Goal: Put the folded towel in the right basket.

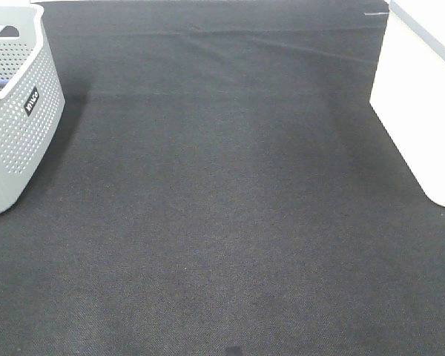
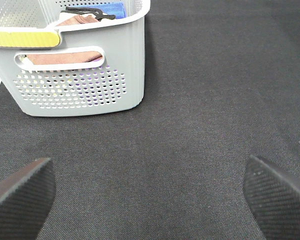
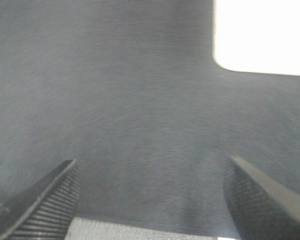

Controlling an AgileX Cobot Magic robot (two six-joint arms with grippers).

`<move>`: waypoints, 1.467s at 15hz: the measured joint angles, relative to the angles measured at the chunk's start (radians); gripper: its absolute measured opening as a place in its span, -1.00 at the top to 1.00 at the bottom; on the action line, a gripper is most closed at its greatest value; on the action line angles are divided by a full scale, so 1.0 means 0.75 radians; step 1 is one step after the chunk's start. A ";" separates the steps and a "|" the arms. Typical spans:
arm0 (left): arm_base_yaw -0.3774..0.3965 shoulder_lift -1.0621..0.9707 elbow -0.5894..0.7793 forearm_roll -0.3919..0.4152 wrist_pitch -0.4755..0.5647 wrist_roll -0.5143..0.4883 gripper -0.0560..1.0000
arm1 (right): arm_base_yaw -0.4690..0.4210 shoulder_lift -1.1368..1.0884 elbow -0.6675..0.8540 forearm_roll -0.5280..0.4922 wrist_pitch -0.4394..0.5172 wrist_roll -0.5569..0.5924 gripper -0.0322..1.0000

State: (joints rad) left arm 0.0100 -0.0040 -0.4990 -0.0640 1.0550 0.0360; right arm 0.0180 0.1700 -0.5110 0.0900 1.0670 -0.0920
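Observation:
The right basket (image 1: 423, 111) is a plain white bin at the right edge of the exterior high view; its corner also shows in the right wrist view (image 3: 262, 35). The folded towel does not show in any view. My left gripper (image 2: 150, 195) is open and empty above the dark mat, its fingers (image 2: 20, 195) wide apart, facing the grey perforated basket. My right gripper (image 3: 152, 200) is open and empty over the mat, short of the white bin. Neither arm shows in the exterior high view.
A grey perforated basket (image 1: 18, 111) with a handle hole and black label stands at the left; in the left wrist view (image 2: 80, 75) it holds pinkish-brown and blue cloths and a black object. A dark mat (image 1: 222, 208) covers the table.

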 joint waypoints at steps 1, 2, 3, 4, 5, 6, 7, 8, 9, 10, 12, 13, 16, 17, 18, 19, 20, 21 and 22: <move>0.000 0.000 0.000 0.000 0.000 0.000 -0.94 | -0.025 -0.023 0.000 0.000 0.000 0.000 -0.51; 0.000 0.000 0.000 0.000 0.000 0.000 -0.94 | -0.035 -0.055 0.000 0.000 -0.001 0.000 -0.51; 0.000 0.000 0.000 0.000 0.000 0.000 -0.94 | -0.035 -0.091 0.000 0.000 -0.001 0.000 -0.51; 0.000 0.000 0.000 0.000 0.000 0.000 -0.94 | -0.035 -0.129 0.000 0.000 0.000 0.000 -0.51; 0.000 0.000 0.000 0.000 0.000 0.000 -0.94 | -0.035 -0.163 0.000 0.000 0.000 0.000 -0.51; 0.000 0.000 0.000 0.000 0.000 0.000 -0.94 | -0.035 -0.204 0.000 0.000 -0.001 -0.001 -0.51; 0.000 0.000 0.000 0.000 0.000 0.000 -0.94 | -0.035 -0.227 0.000 0.001 -0.001 -0.001 -0.51; 0.000 0.000 0.000 0.000 0.000 0.000 -0.94 | -0.035 -0.232 0.000 0.001 -0.001 -0.003 -0.51; 0.000 0.000 0.000 0.000 0.000 0.000 -0.94 | -0.035 -0.235 0.000 0.001 -0.001 -0.003 -0.51; 0.000 0.000 0.000 0.000 0.000 0.000 -0.94 | -0.035 -0.236 0.000 0.001 -0.001 -0.003 -0.51; 0.000 0.000 0.000 0.000 0.000 0.000 -0.94 | -0.035 -0.236 0.000 0.001 -0.001 -0.003 -0.51; 0.000 0.000 0.000 0.000 0.000 0.000 -0.94 | -0.035 -0.236 0.000 0.001 -0.001 -0.003 -0.51; 0.000 0.000 0.000 0.000 0.000 0.000 -0.94 | -0.035 -0.236 0.000 0.001 -0.001 -0.003 -0.51; 0.000 0.000 0.000 0.000 0.000 0.000 -0.94 | -0.035 -0.236 0.000 0.001 -0.001 -0.003 -0.51; 0.000 0.000 0.000 0.000 0.000 0.000 -0.94 | -0.035 -0.236 0.000 0.001 -0.001 -0.003 -0.51; 0.000 0.000 0.000 0.000 0.000 0.000 -0.94 | -0.035 -0.236 0.000 0.001 -0.001 -0.003 -0.51; 0.000 0.000 0.000 0.000 0.000 0.000 -0.94 | -0.035 -0.236 0.000 0.001 -0.001 -0.003 -0.51; 0.000 0.000 0.000 0.000 0.000 0.000 -0.94 | -0.035 -0.236 0.000 0.001 -0.001 -0.003 -0.51; 0.000 0.000 0.000 0.000 0.000 0.000 -0.94 | -0.035 -0.236 0.000 0.001 -0.001 -0.003 -0.51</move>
